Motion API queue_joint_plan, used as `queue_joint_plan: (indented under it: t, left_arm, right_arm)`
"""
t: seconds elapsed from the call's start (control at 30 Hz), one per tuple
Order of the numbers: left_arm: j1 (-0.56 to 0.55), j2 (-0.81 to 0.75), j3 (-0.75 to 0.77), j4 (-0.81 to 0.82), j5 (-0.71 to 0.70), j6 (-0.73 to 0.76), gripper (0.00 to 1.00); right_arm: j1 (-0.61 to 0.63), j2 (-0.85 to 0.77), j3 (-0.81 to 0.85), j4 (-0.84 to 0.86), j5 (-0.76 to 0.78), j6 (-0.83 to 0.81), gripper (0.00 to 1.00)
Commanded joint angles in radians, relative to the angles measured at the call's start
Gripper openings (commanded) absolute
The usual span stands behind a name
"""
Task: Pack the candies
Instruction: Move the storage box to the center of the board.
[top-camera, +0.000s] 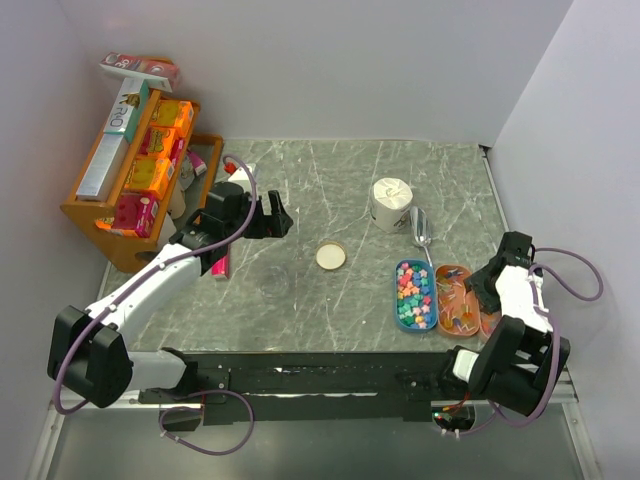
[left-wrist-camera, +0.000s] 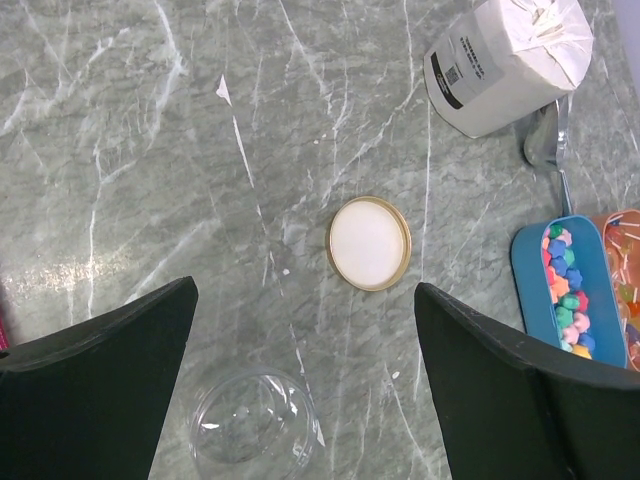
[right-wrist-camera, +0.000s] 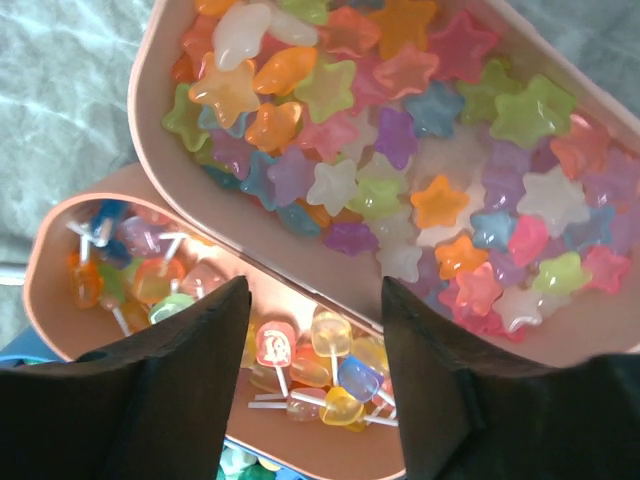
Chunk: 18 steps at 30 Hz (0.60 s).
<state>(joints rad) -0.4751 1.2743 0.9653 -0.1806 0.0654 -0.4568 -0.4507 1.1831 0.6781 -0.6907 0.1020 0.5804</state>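
Many translucent star-shaped candies (right-wrist-camera: 400, 150) are heaped in a pale pink oval tray (right-wrist-camera: 200, 205); the right gripper (right-wrist-camera: 312, 300) is held empty, jaws partly parted, beside its rim; the left gripper (left-wrist-camera: 305, 290) is spread wide above the grey marbled tabletop (left-wrist-camera: 150, 150).

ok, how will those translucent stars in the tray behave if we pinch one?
The stars look glossy and hard, so they are probably slippery to pinch. They are small, so likely light. They lie piled loose in the tray, so neighbours will probably shift or tumble when one is pulled out.
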Motion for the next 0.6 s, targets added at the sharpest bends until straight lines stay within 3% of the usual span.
queue_joint_plan:
  t: [0.0,0.5,0.57]
  left_arm:
    - [-0.002,-0.009,0.027,0.021,0.01,-0.002,0.96]
    - [-0.003,-0.056,-0.031,0.052,-0.012,-0.016,0.96]
    - [-0.003,-0.07,-0.043,0.058,-0.015,-0.02,0.96]
  right_arm:
    - [0.0,0.021,-0.02,0.031,-0.082,0.003,0.57]
    - [0.046,0.059,-0.02,0.048,-0.165,-0.057,0.35]
    - [0.082,0.072,-0.012,0.049,-0.156,-0.048,0.25]
